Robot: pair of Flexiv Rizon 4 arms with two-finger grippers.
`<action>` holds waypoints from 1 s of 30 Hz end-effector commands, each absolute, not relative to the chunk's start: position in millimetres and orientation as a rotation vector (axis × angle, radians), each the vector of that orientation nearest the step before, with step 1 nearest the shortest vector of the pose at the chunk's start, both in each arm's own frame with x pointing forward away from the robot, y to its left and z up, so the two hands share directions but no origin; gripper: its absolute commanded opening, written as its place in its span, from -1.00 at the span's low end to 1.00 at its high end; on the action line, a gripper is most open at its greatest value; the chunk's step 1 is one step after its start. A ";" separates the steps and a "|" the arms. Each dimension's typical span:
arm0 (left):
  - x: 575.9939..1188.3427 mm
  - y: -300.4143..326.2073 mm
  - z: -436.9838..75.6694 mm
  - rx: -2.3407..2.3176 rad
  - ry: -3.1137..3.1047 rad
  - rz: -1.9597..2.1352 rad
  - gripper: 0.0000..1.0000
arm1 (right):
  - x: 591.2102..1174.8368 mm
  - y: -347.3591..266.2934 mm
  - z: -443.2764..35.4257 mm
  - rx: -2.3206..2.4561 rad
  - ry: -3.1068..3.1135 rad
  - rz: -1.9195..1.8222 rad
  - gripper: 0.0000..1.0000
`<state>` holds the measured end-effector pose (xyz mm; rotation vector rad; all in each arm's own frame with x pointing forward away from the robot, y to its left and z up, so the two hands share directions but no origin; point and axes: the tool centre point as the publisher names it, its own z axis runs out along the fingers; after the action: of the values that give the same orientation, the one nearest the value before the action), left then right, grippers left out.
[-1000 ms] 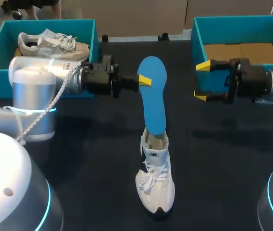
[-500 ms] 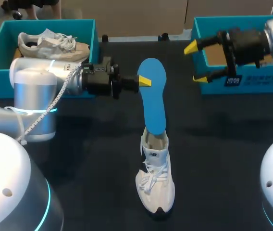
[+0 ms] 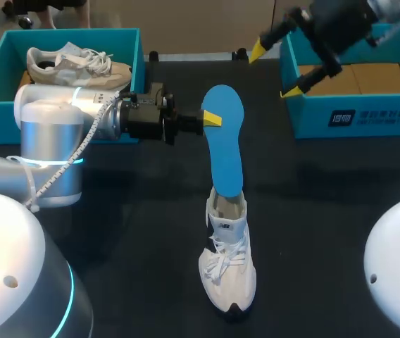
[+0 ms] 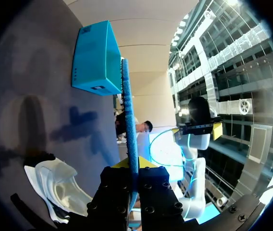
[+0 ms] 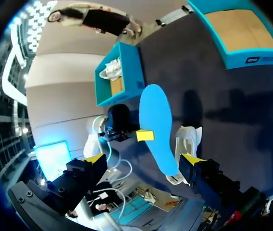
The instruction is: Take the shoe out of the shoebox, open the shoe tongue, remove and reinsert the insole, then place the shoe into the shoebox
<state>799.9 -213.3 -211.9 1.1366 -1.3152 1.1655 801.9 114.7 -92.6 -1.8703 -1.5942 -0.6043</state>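
The right gripper (image 3: pixel 274 65), fingers apart, is being lifted toward the table's (image 3: pixel 327 211) far edge — the insole (image 3: pixel 226 148) is being clamped by the left gripper (image 3: pixel 210 118) alone.

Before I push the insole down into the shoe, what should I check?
1. Grip: left end effector shut on flat blue foam insole: ok.
2. Insole's lower end at the opening of the white lace-up sneaker: ok.
3. Sneaker upright on the dark table: ok.
4. Clearance: right end effector open, apart from the insole: ok.
5. Insole seated flat inside the sneaker: not ok.
6. Tongue pulled open enough: cannot tell.
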 end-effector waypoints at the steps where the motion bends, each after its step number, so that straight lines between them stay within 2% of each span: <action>1: 799.8 -213.7 -212.0 1.138 -1.315 1.165 -1.00 | 804.7 124.6 -87.0 -2.158 -1.844 -0.168 1.00; 12: 799.8 -213.7 -212.0 1.138 -1.315 1.165 -1.00 | 812.0 149.9 -84.4 -2.261 -1.929 0.023 1.00; 30: 799.8 -213.7 -212.0 1.138 -1.315 1.165 -1.00 | 805.6 189.7 -89.4 -2.316 -1.979 0.000 1.00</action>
<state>800.0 -213.4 -211.9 1.1364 -1.3152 1.1653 803.7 181.8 -88.4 -2.2805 -1.9420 -0.0866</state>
